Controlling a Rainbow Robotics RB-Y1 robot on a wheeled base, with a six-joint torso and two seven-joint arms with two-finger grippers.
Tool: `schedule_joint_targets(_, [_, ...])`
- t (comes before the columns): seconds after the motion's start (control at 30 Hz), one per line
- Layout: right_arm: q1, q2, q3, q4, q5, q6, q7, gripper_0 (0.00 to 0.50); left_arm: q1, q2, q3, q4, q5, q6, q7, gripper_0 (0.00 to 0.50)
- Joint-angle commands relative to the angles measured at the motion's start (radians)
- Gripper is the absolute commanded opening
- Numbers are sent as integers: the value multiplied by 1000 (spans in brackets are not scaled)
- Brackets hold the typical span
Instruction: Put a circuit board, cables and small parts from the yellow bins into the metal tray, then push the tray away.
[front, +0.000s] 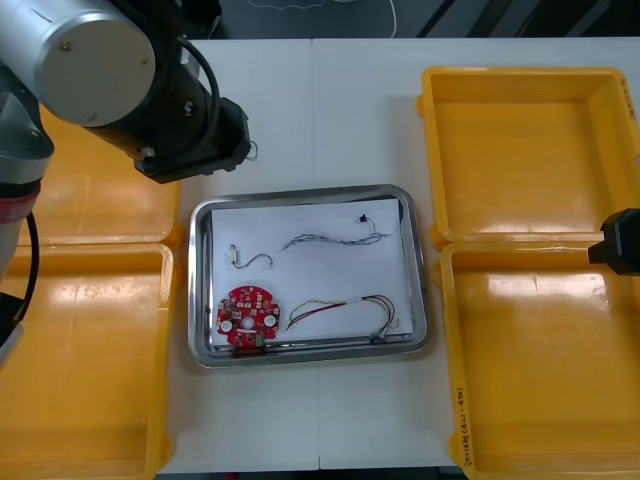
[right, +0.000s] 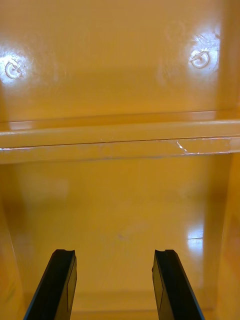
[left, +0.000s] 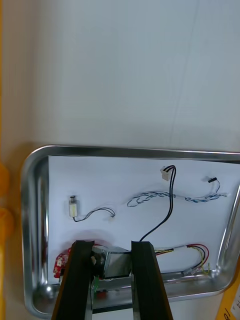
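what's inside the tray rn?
On its white lining: red circuit board, twisted blue-white cable, red-yellow cable, small metal part. The lining hides the tray floor. Left tool, gripping another small metal part, partly covers the board in its wrist view.

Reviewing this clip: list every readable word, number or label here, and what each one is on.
Rim of the near right yellow bin: black handwriting, too small to read.
On the circuit board: markings, if any, too small to read.
On the small metal part held by the left gripper: no print visible.
Nothing else bears text.
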Motion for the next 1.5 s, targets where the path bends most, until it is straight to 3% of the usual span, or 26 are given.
schedule_joint_targets(0.03, [-8, -40, -19, -28, 9, 4, -7, 445, 6, -60, -63, -24, -42, 7, 17, 0])
schedule_joint_targets(0.33, [-8, -40, -19, -28, 9, 4, -7, 444, 18, -100, -191, 41, -97, 7, 34, 0])
schedule_joint_targets(0.4, [-8, -40, -19, -28, 9, 4, -7, 500, 38, -103, -227, 42, -131, 7, 40, 0])
schedule_joint_targets(0.8, [-8, -40, -19, -28, 9, 4, -7, 500, 109, -127, -264, 59, -217, -23, 33, 0])
schedule_joint_targets(1.5, [-8, -40, -19, -28, 9, 4, -7, 500, 110, -162, -277, 217, -240, -168, -12, 0])
